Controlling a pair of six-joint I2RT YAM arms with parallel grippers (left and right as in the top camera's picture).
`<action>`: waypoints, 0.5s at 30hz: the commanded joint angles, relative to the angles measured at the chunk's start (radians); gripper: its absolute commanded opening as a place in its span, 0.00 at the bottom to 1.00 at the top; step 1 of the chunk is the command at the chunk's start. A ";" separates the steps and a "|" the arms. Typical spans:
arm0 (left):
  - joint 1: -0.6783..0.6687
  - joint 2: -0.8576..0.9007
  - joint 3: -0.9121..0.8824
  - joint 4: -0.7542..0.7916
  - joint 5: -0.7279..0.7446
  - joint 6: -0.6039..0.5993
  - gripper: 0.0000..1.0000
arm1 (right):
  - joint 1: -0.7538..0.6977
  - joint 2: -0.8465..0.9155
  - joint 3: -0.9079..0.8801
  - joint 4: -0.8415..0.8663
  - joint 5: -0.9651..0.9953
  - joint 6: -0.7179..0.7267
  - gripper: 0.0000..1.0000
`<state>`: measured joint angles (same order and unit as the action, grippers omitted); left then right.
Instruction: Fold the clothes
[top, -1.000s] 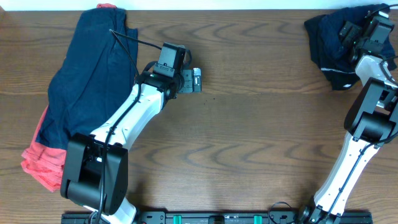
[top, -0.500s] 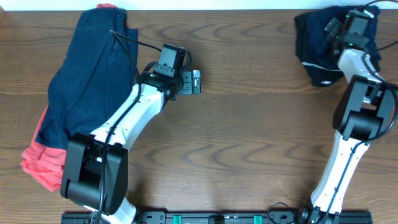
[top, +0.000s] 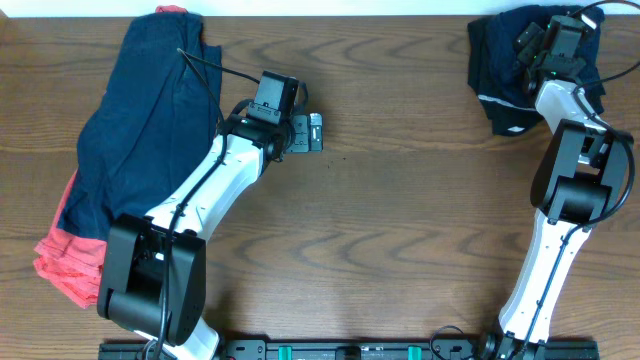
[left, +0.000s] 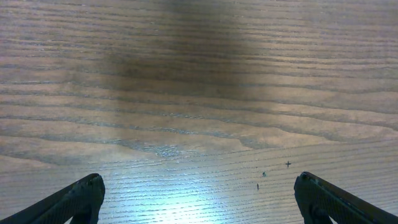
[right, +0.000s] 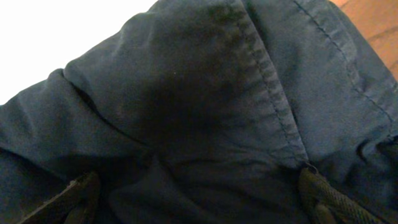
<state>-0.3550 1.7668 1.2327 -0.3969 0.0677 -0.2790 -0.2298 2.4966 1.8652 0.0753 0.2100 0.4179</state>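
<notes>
There are three garments on the table (top: 400, 220): two dark navy ones and one coral-red one. There are also two arms, each with one pair of fingers.

The large navy garment (top: 140, 130) lies at the left side. Its long axis goes from the far edge of the table diagonally toward the near left corner. The coral-red garment (top: 68, 265) lies under it. Only its near end and a small red piece at the far edge are visible; the rest is covered.

The second navy garment (top: 498, 75) is at the far right corner, crumpled, so no clear direction can be told. Part of it is hidden by the right arm (top: 560, 190). In the right wrist view a stitched seam runs across the fabric, but which part of the garment this is I cannot tell.

The left fingers (left: 74, 200) are wide open over bare wood, just beside the large navy garment, holding nothing. The right fingers (right: 71, 199) are also wide open, low over the crumpled navy fabric, which fills the space between them. They are not closed on it.
</notes>
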 joint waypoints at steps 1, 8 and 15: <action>0.005 -0.022 0.018 -0.006 -0.009 0.016 0.99 | -0.011 0.058 -0.005 -0.008 -0.055 0.037 0.99; 0.005 -0.022 0.018 -0.006 -0.009 0.016 0.99 | -0.053 0.058 0.027 -0.040 -0.053 0.037 0.99; 0.005 -0.022 0.018 -0.006 -0.009 0.016 0.99 | -0.089 0.058 0.026 -0.065 -0.063 0.019 0.99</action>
<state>-0.3550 1.7668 1.2327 -0.3969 0.0677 -0.2794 -0.2813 2.4977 1.8957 0.0299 0.1432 0.4347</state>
